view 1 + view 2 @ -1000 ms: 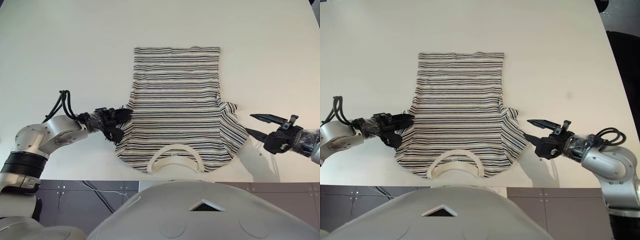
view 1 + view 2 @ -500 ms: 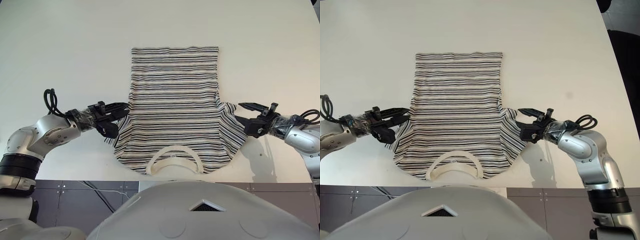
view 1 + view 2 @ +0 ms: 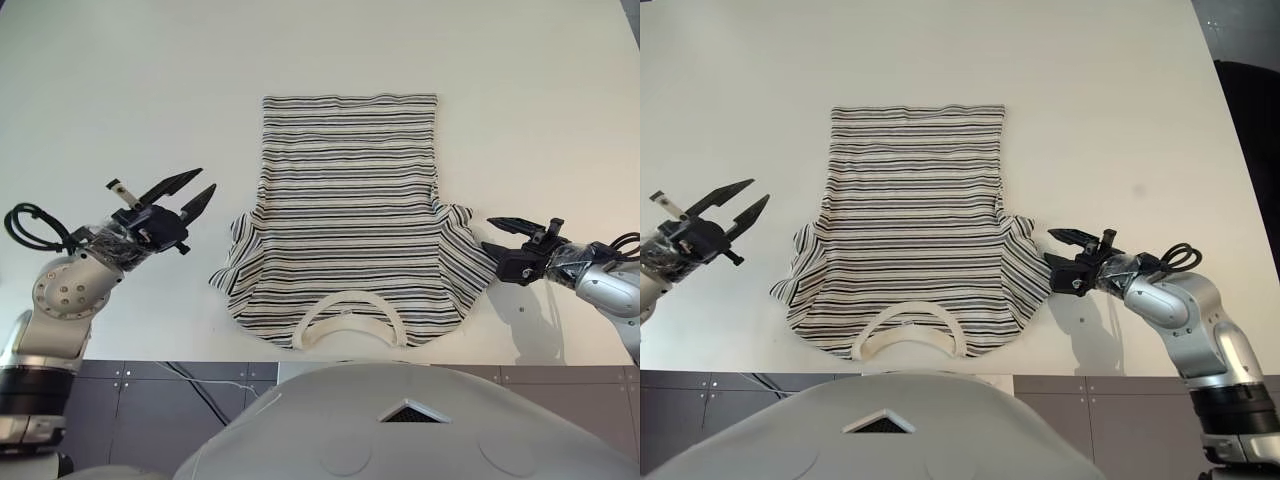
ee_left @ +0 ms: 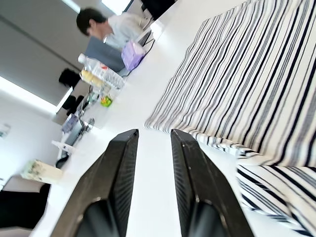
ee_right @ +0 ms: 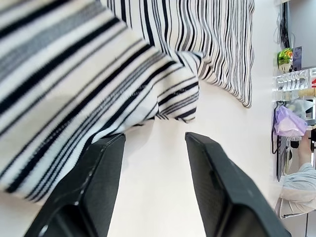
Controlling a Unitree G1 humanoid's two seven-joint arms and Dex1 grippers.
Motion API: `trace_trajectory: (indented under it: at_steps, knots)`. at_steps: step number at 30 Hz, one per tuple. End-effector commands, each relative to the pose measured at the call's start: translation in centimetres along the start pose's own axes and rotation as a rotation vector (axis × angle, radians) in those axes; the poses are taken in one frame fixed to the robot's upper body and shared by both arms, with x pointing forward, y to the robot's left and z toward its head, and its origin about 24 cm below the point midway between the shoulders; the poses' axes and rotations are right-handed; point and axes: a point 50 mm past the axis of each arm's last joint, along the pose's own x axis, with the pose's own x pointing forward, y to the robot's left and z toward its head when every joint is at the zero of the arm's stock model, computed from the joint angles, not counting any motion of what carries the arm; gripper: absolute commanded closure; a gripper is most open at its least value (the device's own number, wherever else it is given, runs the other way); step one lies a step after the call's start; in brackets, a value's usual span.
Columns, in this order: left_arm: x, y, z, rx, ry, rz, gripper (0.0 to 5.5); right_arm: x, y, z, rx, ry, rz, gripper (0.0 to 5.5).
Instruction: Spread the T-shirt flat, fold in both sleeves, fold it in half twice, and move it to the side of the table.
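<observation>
left eye view | striped T-shirt [image 3: 348,200] flat, sleeves [image 3: 232,252] bunched | left gripper [image 3: 204,181], right gripper [image 3: 488,233]: jaws parted, empty

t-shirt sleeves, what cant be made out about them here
- right-side sleeve: bunched up, hem hidden under its own folds in the eye views.
- left-side sleeve: cut off by the left wrist view's edge.
- Whether the right gripper touches the right-side sleeve: too close to tell.

The T-shirt [image 3: 350,200], lying between the left claw [image 3: 203,181] and the right claw [image 3: 490,233], is soft, matt, finely knitted cloth. Both claws look like black plastic with a slight sheen. The tabletop [image 3: 150,90] beneath them is smooth and matt.
</observation>
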Motion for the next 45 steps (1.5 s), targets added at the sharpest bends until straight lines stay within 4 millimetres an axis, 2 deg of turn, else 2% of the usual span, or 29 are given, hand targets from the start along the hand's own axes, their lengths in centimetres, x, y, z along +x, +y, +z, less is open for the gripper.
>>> trace_trajectory:
  at_steps: [1,5,9,14,17,23,30,36,39,45]
  knots:
    - [-2.0,-2.3,-0.1,-0.343,0.079,0.062,4.3,-1.4,-1.5,1.5,0.044,-0.101,-0.099,3.27]
    - [-4.2,-4.6,-0.1,-0.702,0.154,0.146,4.3,-3.5,-2.1,2.1,0.149,-0.175,-0.189,3.27]
    - [-6.3,-7.7,0.2,-1.069,0.249,0.127,4.3,-4.9,-2.6,1.7,0.204,-0.184,-0.296,3.27]
    - [-8.2,-10.1,0.7,-1.317,0.366,0.12,4.3,-5.3,-2.5,1.0,0.223,-0.169,-0.316,3.27]
    - [-8.3,-11.6,1.3,-1.385,0.427,0.085,4.3,-5.3,-2.4,1.0,0.226,-0.165,-0.318,3.27]
    - [-8.3,-12.0,1.2,-1.464,0.474,0.143,4.3,-5.4,-2.2,0.8,0.225,-0.146,-0.313,3.27]
    - [-8.2,-11.7,0.3,-1.662,0.473,0.293,4.3,-5.7,-1.8,0.4,0.222,-0.117,-0.31,3.27]
    - [-8.2,-11.7,-0.3,-1.79,0.469,0.349,4.3,-5.5,-1.7,0.4,0.217,-0.114,-0.3,3.27]
    - [-8.1,-11.2,-0.6,-1.809,0.445,0.364,4.3,-5.5,-1.5,0.5,0.219,-0.113,-0.295,3.27]
    - [-6.5,-10.7,-0.4,-1.825,0.405,0.338,4.3,-5.3,-1.4,0.7,0.223,-0.119,-0.29,3.27]
